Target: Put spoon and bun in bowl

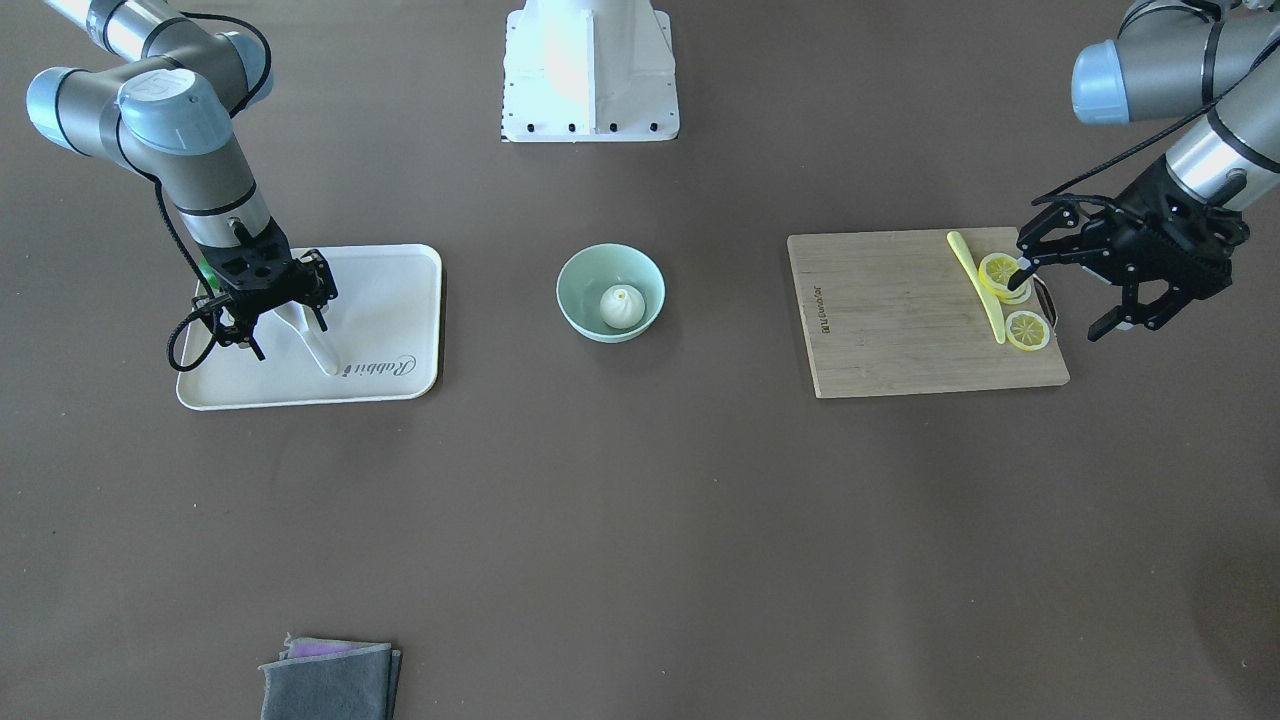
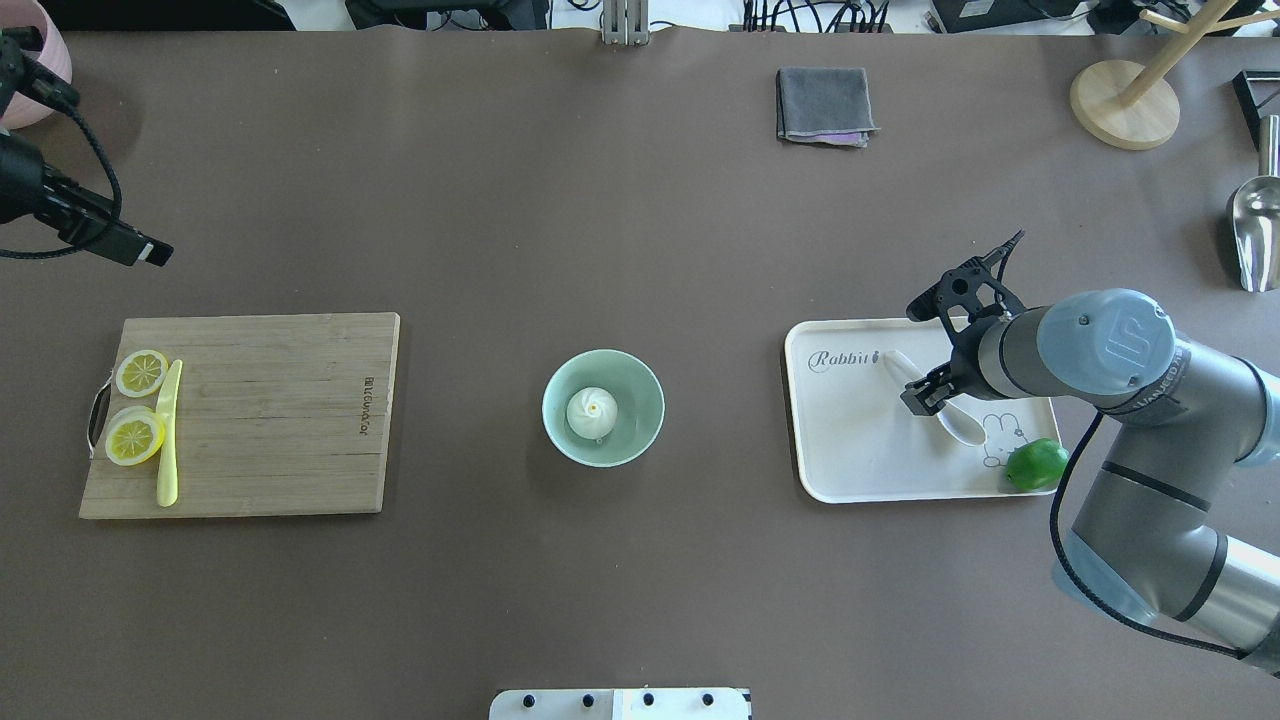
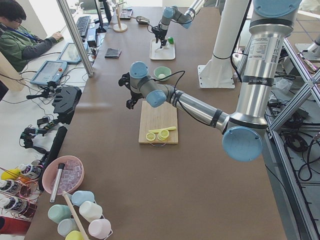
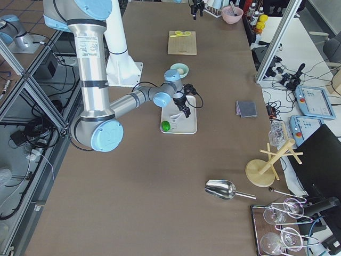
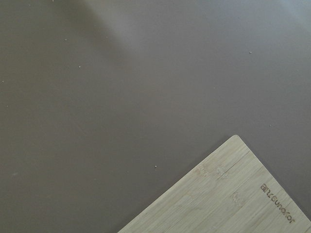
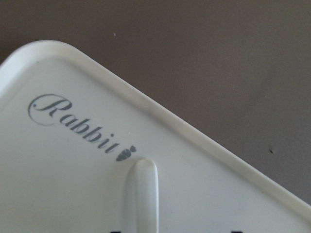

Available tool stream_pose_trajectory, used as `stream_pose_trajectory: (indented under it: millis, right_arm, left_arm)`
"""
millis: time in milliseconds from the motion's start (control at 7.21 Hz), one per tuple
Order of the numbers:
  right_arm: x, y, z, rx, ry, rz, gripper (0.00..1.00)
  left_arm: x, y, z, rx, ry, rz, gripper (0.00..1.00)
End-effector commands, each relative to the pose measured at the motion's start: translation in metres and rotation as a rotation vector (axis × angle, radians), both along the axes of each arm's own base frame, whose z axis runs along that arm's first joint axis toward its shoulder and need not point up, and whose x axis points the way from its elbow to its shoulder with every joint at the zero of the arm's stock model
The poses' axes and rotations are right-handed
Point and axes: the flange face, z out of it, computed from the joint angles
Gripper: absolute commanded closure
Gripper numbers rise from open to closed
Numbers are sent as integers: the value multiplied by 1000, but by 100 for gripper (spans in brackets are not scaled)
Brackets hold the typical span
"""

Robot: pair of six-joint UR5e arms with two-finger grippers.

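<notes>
- Brown matte counter [image 2: 640,230], long and wide, with the white robot base [image 1: 590,70] bolted at one long edge.
- At mid-counter, pale green bowl [image 2: 640,400]; bun [image 2: 591,412] sitting inside it, pleats up.
- On the robot's right, white tray [image 2: 850,440] printed "Rabbit"; spoon [image 2: 962,428] lying flat on it, well apart from the bowl, handle end pointing toward the lettering.
- Green lime [image 2: 1036,465] at the tray corner nearest the robot.
- Right claw [image 1: 288,335] low over the spoon, fingers spread to either side of it, not clamped; nothing gripped.
- On the robot's left, wooden cutting board [image 2: 270,420] carrying three lemon slices [image 2: 135,438] and a yellow knife [image 2: 168,430] just beside them at the outer end.
- Left claw [image 1: 1059,308] hanging above that outer end of the board, fingers wide apart, empty.
- Across the counter from the robot, folded grey cloth [image 2: 825,105]; toward the right end, a wooden stand [image 2: 1125,105] and a metal scoop [image 2: 1255,235].
- At the left end, pink bowl [image 3: 62,175] and a cluster of pastel cups [image 3: 85,210].
- Beyond the counter's far edge, a seated operator [image 3: 20,35] at a desk, with cables and control gear alongside.
</notes>
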Motion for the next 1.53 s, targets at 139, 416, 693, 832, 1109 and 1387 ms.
stream_pose_trajectory:
  millis: [139, 416, 693, 832, 1109, 1387]
  right_arm:
    - [-7, 3, 1, -10, 0, -5, 55]
    - [-12, 2, -4, -16, -5, -3, 69]
    - [-14, 1, -10, -44, -29, 30, 100]
    - [-17, -1, -26, -87, -76, 85, 100]
    - [-30, -9, -67, -209, -186, 217, 100]
    - [-53, -14, -161, -488, -290, 479, 100]
  left_arm:
    - [1, 0, -2, -4, 4, -3, 1]
    - [2, 0, -3, -5, 5, -3, 1]
    - [2, 0, -3, -5, 5, -3, 1]
    - [2, 0, -3, -5, 5, -2, 1]
    - [3, 0, 0, -14, 4, -3, 1]
    - [5, 0, -1, -14, 4, -2, 1]
